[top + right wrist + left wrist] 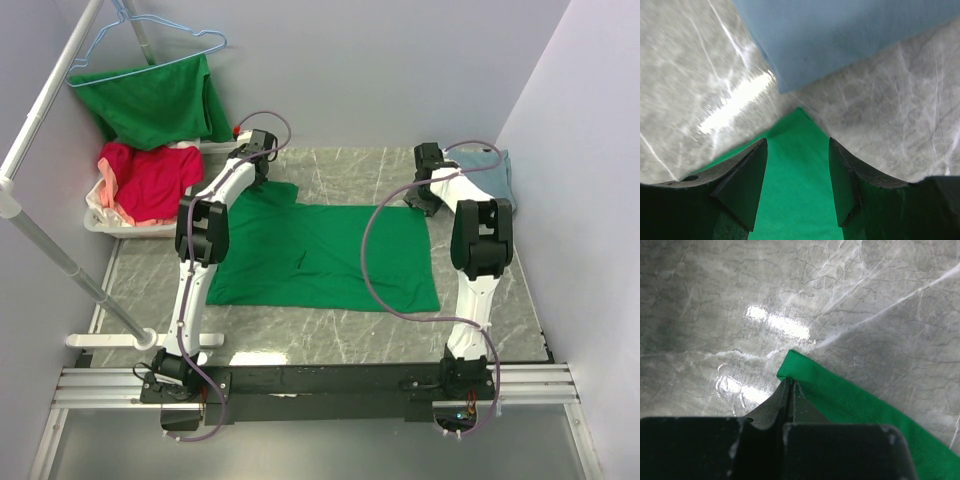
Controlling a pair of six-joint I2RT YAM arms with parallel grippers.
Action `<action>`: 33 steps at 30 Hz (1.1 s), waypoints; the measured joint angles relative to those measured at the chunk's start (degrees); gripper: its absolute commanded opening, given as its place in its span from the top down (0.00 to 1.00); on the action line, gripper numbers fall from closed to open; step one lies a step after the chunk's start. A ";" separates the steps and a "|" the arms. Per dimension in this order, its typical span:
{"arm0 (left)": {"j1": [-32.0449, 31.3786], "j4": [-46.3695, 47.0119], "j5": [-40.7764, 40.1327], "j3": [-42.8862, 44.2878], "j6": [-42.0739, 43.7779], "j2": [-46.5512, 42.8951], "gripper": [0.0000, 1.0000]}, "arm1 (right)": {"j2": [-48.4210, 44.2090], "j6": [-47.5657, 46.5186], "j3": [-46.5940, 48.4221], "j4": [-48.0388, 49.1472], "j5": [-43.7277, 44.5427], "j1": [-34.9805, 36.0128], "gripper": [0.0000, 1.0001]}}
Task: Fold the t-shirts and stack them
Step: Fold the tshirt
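left wrist, green t-shirt (865,411) corner between fingers (771,412)

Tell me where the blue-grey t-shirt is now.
In the top view, the blue-grey t-shirt lies at the far right of the table, just beyond the right gripper and the green t-shirt's far right corner.

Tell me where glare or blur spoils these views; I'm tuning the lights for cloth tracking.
Left wrist: bright glare patches on the table just beyond the corner of the green t-shirt. Right wrist: a glare streak left of the blue-grey t-shirt, whole view soft. Top external: evenly lit, sharp, one bright glare patch on the table's front edge, left of the middle.
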 measured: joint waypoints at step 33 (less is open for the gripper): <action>0.00 -0.22 -0.61 -1.95 1.03 -2.14 0.99 | 5.81 -0.26 7.85 -7.10 -3.65 -0.52 1.00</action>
